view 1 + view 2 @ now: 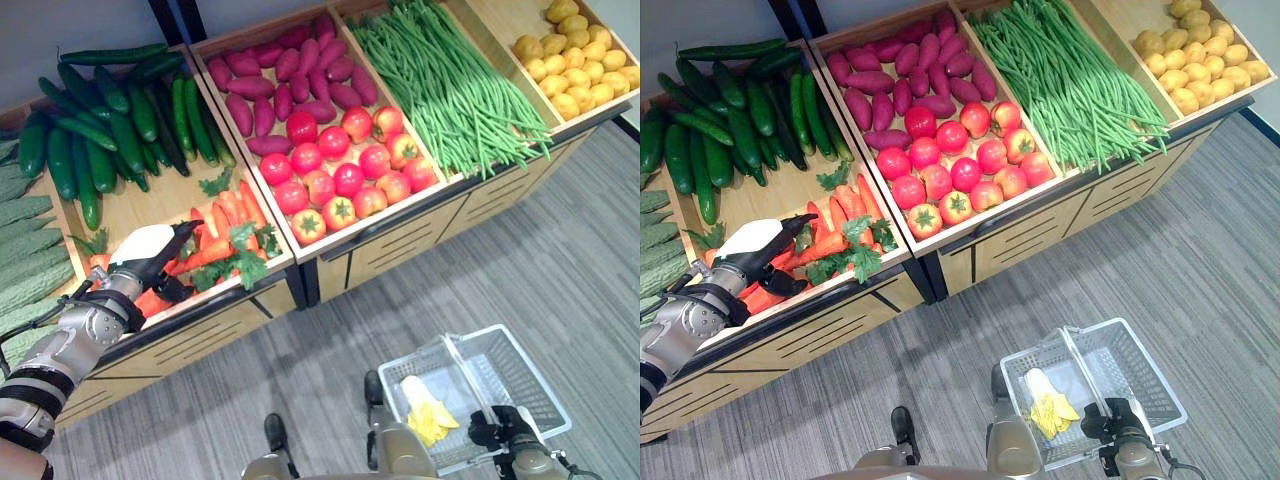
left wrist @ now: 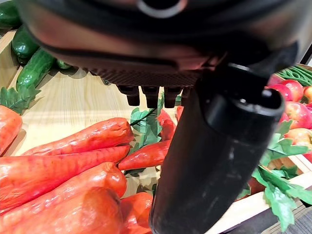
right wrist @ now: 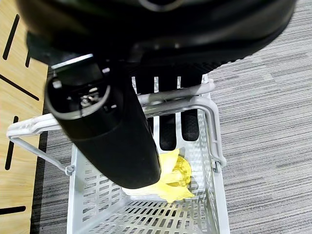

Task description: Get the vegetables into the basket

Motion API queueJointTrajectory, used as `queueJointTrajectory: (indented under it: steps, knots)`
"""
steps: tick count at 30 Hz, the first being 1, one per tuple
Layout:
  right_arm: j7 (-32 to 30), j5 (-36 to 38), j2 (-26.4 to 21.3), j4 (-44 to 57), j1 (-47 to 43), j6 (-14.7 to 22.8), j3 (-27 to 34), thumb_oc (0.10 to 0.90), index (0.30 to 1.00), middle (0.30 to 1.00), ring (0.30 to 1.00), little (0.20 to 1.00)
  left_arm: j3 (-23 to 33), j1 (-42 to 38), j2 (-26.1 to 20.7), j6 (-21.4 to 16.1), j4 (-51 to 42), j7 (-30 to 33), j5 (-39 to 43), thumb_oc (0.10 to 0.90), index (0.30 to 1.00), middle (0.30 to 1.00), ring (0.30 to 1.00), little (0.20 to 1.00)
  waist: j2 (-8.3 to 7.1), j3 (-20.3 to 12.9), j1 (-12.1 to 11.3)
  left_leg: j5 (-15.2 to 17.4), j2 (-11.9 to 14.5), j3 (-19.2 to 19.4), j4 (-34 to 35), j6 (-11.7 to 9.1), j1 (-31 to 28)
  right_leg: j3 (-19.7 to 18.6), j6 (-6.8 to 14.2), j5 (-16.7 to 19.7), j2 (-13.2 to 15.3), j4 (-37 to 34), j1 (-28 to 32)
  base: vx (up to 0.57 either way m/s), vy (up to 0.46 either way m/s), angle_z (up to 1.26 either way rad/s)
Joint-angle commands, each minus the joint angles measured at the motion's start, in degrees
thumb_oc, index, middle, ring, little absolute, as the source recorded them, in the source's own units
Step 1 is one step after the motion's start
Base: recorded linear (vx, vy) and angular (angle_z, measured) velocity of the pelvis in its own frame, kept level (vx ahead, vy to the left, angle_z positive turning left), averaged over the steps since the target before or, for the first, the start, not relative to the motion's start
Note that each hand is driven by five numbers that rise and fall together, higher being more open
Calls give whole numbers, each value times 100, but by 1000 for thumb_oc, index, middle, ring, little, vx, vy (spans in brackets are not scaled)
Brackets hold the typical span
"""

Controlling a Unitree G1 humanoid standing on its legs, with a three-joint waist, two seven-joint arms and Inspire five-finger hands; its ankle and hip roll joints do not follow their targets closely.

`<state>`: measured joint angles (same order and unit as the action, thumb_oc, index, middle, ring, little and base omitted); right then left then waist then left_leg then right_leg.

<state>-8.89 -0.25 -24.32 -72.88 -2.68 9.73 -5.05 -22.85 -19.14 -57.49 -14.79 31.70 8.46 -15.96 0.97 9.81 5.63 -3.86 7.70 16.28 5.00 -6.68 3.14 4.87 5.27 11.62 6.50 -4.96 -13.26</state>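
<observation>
Your left hand (image 1: 150,255) hangs with fingers relaxed over the carrots (image 1: 215,235) at the bin's front edge; their tangled leaves could drag neighbours out over that edge. Your right hand (image 1: 505,428) is clenched around the basket (image 1: 500,360) handle.

The carrots (image 1: 215,225) — orange, tapered, with green leafy tops — lie heaped at the front of the second wooden bin from the left, pointing in mixed directions. Dark green cucumbers (image 1: 110,125) lie in a row behind them in the same bin. The next bin holds purple sweet potatoes (image 1: 285,70) at the back and red tomatoes (image 1: 345,170) in front. Long green beans (image 1: 445,85) fill the fourth bin; yellow potatoes (image 1: 575,60) fill the fifth. The basket (image 1: 520,375) — pale grey, slotted plastic — stands upright on the floor, holding one yellow item (image 1: 425,410).
</observation>
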Motion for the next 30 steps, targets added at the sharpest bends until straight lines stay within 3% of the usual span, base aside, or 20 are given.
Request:
queueJointTrajectory:
  steps: [1, 4, 5, 6, 10, 23, 30]
  knots:
    - [-271, -91, -398, -44, -74, 196, -74, 400, 300, 300, 300, 300, 698, -787, -222, -91, 30, 454, -25, 900, 1000, 1000, 1000, 1000, -198, -214, 58, -283, 177, -267, 0, -213, 310, 51, 637, -136, 509, 6, 261, 0, 0, 0]
    - [-263, -96, -389, -28, -73, 202, -98, 400, 300, 300, 300, 300, 680, -792, -179, -110, 31, 493, -28, 900, 1000, 1000, 1000, 1000, -193, -218, 71, -284, 182, -252, 0, -216, 298, 39, 638, -136, 507, 7, 266, 0, 0, 0]
    - [-264, -95, -382, -1, -80, 206, -107, 400, 300, 300, 300, 300, 645, -798, -157, -88, -3, 535, -121, 496, 435, 435, 435, 435, -195, -213, 77, -280, 182, -249, 0, -213, 290, 30, 636, -137, 502, 5, 264, 0, 0, 0]
    - [-273, -98, -382, -3, -87, 207, -107, 400, 300, 300, 300, 300, 620, -794, -149, -82, 2, 563, -180, 400, 300, 300, 300, 300, -197, -212, 79, -280, 183, -243, 0, -212, 288, 29, 635, -135, 503, 7, 261, 0, 0, 0]
    - [-314, -78, -338, -36, -115, 227, -102, 400, 300, 300, 300, 300, 493, -678, -65, 8, 118, 781, -754, 400, 300, 300, 300, 300, -210, -188, 73, -281, 161, -240, 0, -202, 355, 15, 642, -98, 510, -3, 185, 0, 0, 0]
    - [-419, -112, -290, -94, -143, 261, -153, 400, 300, 300, 300, 300, 497, -637, 7, 158, 351, 1177, -1183, 400, 300, 300, 300, 300, -241, -203, 58, -274, 156, -209, 0, -199, 341, -21, 647, -102, 520, -3, 182, 0, 0, 0]
    - [-479, -149, -211, -146, -135, 243, -186, 400, 300, 300, 300, 300, 1338, -677, 205, 217, 116, 1866, -752, 400, 300, 300, 300, 300, -265, -285, 22, -240, 176, -232, 0, -211, 227, 3, 618, -179, 507, 4, 311, 6, -1, 0]
